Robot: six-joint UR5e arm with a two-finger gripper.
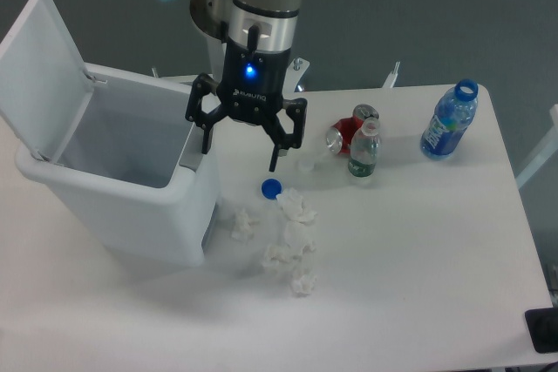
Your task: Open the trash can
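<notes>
The trash can (131,206) is a large white bin at the table's left. Its lid (39,67) stands up and tilted back on the far-left side, so the empty inside shows. A grey push-button tab (189,155) sits on the rim at the right. My gripper (240,157) hangs open just right of that rim, pointing down, with nothing between its fingers. Its left fingertip (207,149) is close above the tab; contact cannot be judged.
A blue bottle cap (271,187) and several crumpled white tissues (288,237) lie right of the bin. A red can (347,132), a small clear bottle (364,152) and a blue bottle (450,120) are further right.
</notes>
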